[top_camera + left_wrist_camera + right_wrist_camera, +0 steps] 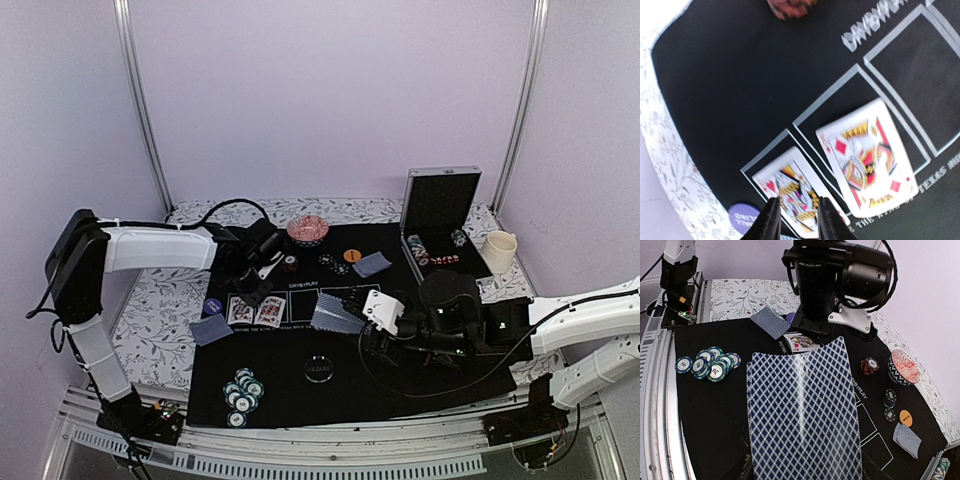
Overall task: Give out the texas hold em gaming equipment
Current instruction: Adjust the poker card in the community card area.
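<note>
My right gripper (358, 318) is shut on a fanned stack of blue-backed playing cards (802, 415), held over the black mat; the cards hide its fingers. My left gripper (797, 220) is open and empty, just above a face-up queen of hearts (790, 192) lying in the first white rectangle. A face-up king of diamonds (867, 157) lies beside it. A blue button (742, 217) lies at the mat's left edge. Teal chips (707, 362) are heaped near the front left. An orange button (905, 416), black chips (889, 399) and a red chip (869, 365) lie at the far side.
An open silver case (440, 215) with chips stands at the back right, next to a cream cup (497, 250). A red-and-white bowl sits at the mat's far edge. Face-down cards lie at the left (210, 328) and far middle (370, 263). A black button (320, 368) lies front centre.
</note>
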Robot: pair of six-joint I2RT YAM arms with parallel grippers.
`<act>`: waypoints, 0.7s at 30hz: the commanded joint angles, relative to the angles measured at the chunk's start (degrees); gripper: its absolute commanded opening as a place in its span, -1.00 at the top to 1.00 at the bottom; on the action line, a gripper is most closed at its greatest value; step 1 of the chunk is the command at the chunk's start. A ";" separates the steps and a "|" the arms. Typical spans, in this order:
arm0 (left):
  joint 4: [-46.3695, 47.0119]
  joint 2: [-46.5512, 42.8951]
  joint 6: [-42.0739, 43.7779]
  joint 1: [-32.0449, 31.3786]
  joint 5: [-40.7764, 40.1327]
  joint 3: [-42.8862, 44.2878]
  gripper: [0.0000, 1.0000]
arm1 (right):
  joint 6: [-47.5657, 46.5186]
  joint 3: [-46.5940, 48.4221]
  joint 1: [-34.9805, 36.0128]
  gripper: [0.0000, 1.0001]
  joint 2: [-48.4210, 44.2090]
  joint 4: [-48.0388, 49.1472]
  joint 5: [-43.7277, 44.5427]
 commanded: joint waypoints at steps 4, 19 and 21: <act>-1.97 2.91 -1.95 -2.16 1.84 -3.08 0.48 | 0.28 3.04 -0.15 0.01 0.86 0.36 0.09; -1.05 5.58 -2.12 -4.68 5.71 -2.51 0.50 | 0.67 3.01 -0.09 0.01 0.37 -0.61 0.74; -0.96 5.21 -2.31 -4.70 6.54 -2.37 0.50 | 0.64 2.94 -0.10 0.01 0.37 -0.61 0.68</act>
